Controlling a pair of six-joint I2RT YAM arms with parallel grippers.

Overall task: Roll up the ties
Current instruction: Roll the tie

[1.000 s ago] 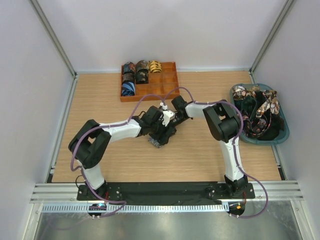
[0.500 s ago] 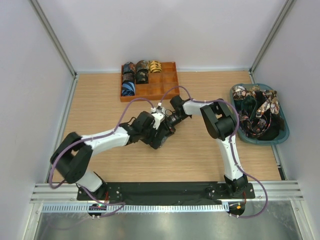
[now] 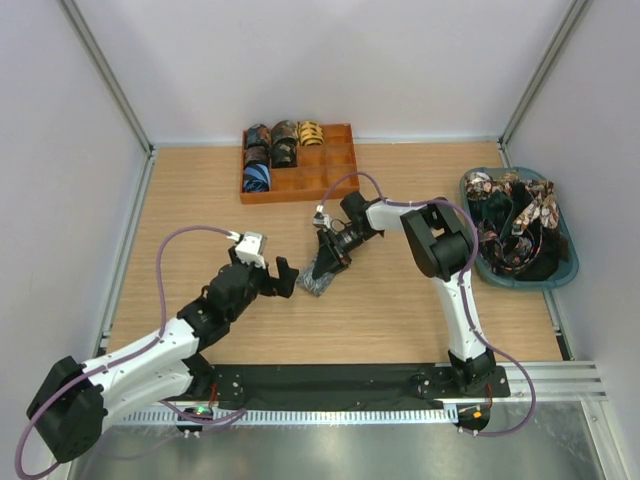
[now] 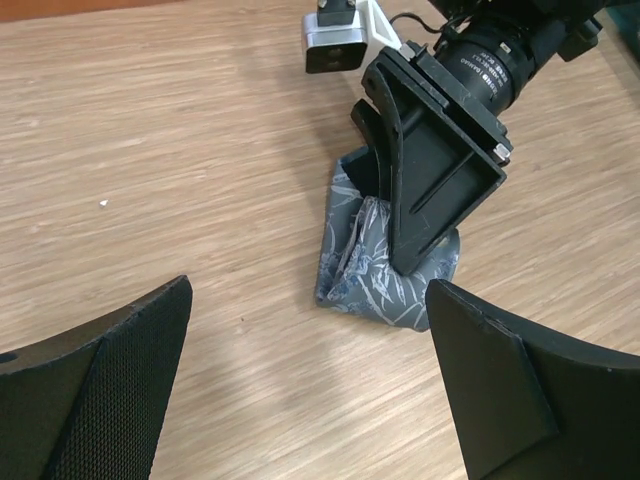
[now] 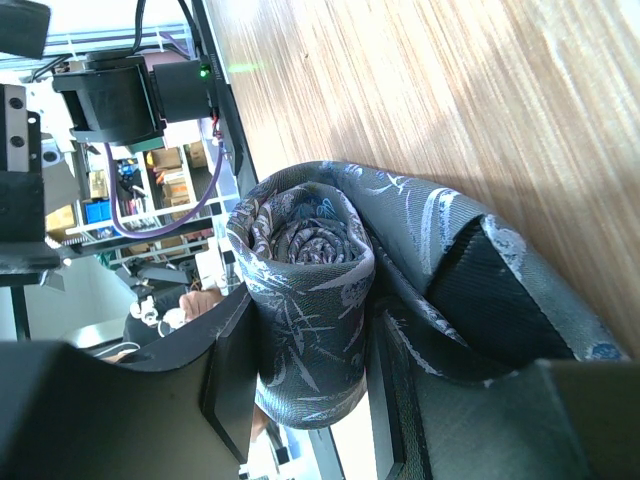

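Tray (image 3: 335,166): rolled ties (image 3: 272,150); basket (image 3: 530,284): loose ties (image 3: 515,225); right pincer (image 3: 327,263) grips grey tie (image 4: 375,287)

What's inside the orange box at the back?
Rolled-up ties sit in the left compartments of the orange box; its other compartments show bare bottoms. Whatever lies under the rolls is hidden.

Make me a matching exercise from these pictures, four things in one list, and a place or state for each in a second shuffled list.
Things:
1. grey-blue tie
2. orange tray
3. teal basket
4. left gripper

Places or states:
A. on the table's right side, heaped with loose ties
B. open, holding nothing
C. rolled up, clamped by the right arm's fingers
D. at the table's far edge, holding rolled ties

Pairs: 1-C, 2-D, 3-A, 4-B
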